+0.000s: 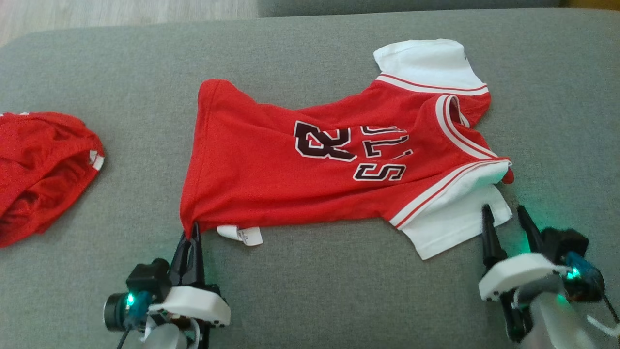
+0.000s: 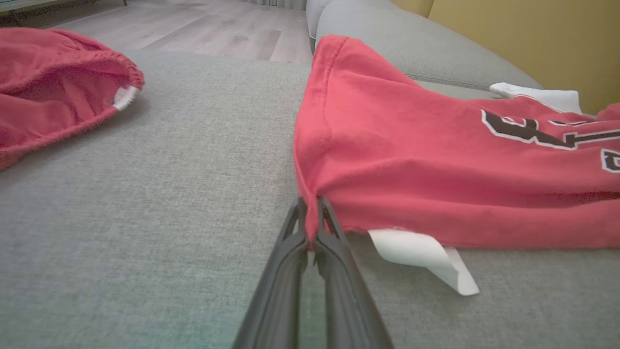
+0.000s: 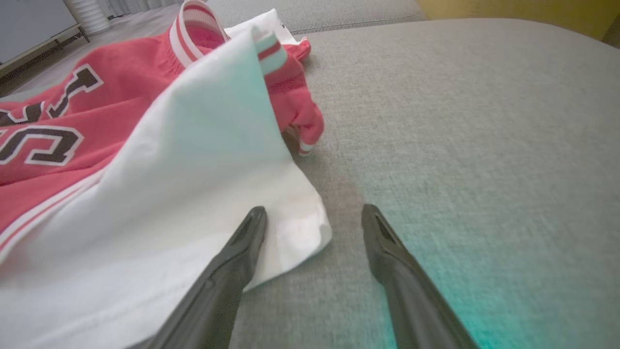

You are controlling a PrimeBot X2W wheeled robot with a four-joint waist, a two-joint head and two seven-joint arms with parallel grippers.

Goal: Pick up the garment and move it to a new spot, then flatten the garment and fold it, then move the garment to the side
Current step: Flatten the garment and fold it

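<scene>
Left jaws were pressed together, pinching the near hem corner of the red fabric basketball jersey with white sleeves. Right jaws stood spread at the edge of its nearer white sleeve. The jersey lay across the grey fabric sofa seat, a white label protruding under its hem. A crumpled red cloth garment lay well apart on the left; pale wooden floor showed beyond

Crumpled red shorts with a patch of white trim lie at the left edge of the grey couch cushion. Beyond the cushion runs a pale wood floor, and a yellow wall rises behind the couch.
</scene>
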